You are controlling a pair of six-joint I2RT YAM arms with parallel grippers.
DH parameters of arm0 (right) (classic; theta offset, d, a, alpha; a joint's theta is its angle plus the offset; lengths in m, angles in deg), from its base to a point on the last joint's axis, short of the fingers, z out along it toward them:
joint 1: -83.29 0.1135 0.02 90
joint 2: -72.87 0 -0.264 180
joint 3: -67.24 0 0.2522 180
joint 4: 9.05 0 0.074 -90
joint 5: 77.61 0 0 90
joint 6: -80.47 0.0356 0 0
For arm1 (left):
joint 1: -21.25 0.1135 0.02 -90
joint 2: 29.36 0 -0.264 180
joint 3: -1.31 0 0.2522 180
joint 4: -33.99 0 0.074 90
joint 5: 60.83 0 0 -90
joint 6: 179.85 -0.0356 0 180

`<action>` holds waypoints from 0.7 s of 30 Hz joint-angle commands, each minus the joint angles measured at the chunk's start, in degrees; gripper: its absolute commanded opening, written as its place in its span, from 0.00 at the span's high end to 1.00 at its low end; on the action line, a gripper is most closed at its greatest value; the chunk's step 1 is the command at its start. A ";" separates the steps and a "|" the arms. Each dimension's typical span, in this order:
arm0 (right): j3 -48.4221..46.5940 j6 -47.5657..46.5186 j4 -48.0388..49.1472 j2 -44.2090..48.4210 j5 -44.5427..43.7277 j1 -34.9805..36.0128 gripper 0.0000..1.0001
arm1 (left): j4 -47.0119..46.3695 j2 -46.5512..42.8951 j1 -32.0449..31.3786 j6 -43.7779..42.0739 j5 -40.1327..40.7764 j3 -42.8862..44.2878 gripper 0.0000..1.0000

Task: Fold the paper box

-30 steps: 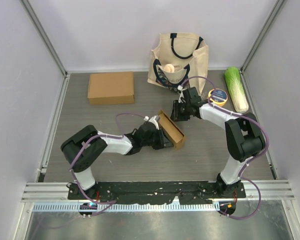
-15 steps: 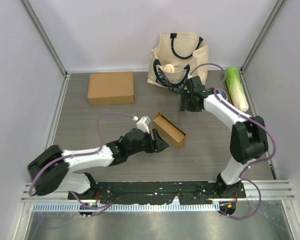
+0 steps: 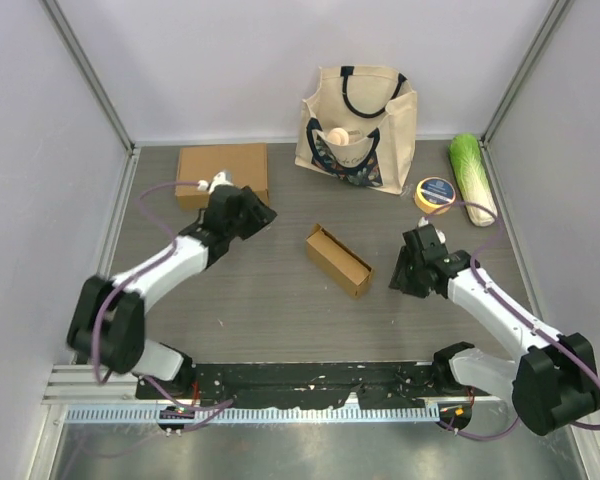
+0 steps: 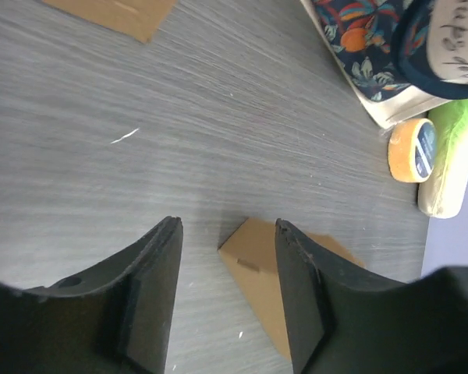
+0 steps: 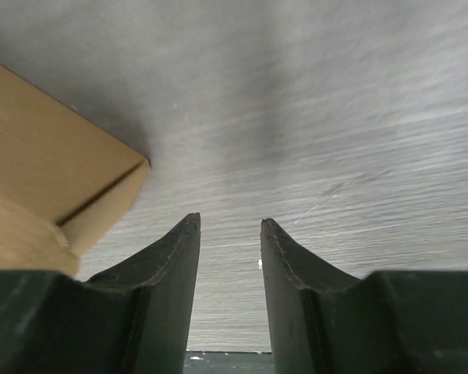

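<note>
A: Working left to right. The left gripper (image 3: pixel 262 214) hangs over the far-left part of the table (image 3: pixel 280 320), near a corner of the flat cardboard (image 3: pixel 205 168). Its jaws are parted with nothing between them. The paper box (image 3: pixel 337 260) lies mid-table at a slant, between the two arms and apart from both. The right gripper (image 3: pixel 406 272) sits near the box's right end, also parted and empty.

B: How will the box handle?

A: My judgement is thin tan card, light, and stiff only along its creases. The walls would likely buckle under a hard pinch. It may skate on the smooth tabletop if pushed from one side only. I'd brace a long wall with one gripper and take a flap near its free edge with the other.

B: What does one view add over another?

A: Only the overhead view gives the whole layout, and it shows the box covered along its top but for a narrow dark gap at the far long edge. The left wrist view looks across the table at the box's near end panel, which has a small tab mark. Beyond it to the right are the tote bag (image 4: pixel 374 54), tape roll (image 4: pixel 413 150) and cabbage (image 4: pixel 450 148). The right wrist view is low and close on one box corner, where a dark seam runs between an end panel and the side. I cannot tell whether that panel is tucked in.
</note>
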 commanded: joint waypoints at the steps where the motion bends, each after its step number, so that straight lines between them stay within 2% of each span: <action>1: 7.93 9.67 13.55 2.57 12.41 0.25 0.60 | -0.15 16.71 0.29 -1.81 -12.98 10.62 0.48; 3: 12.31 14.42 21.96 3.02 15.32 0.16 0.61 | -0.34 21.93 0.21 -2.60 -15.73 14.93 0.50; 5: 13.56 16.62 24.64 1.88 17.43 0.16 0.61 | -1.92 28.09 -0.06 -3.56 -20.56 18.53 0.53; 8: 14.44 17.60 29.21 0.30 17.54 0.25 0.61 | -2.88 30.65 -1.55 -4.62 -22.15 18.99 0.53; 11: 13.84 16.90 32.99 -3.11 18.41 0.16 0.60 | -8.74 29.78 -2.61 -4.28 -24.60 14.87 0.53; 16: 9.53 10.67 35.64 -9.71 20.87 0.16 0.60 | -12.99 25.48 -4.89 -2.69 -26.20 5.57 0.54; 18: 6.63 8.38 33.72 -12.35 19.83 0.16 0.59 | -14.22 20.75 -5.24 -1.64 -23.13 1.69 0.54; 20: 3.66 4.87 30.99 -13.68 17.72 0.16 0.59 | -16.50 17.92 -5.16 0.38 -23.30 -3.85 0.54; 21: 2.42 3.46 25.76 -15.16 15.36 0.08 0.58 | -15.12 15.56 -5.16 0.47 -22.51 -4.82 0.53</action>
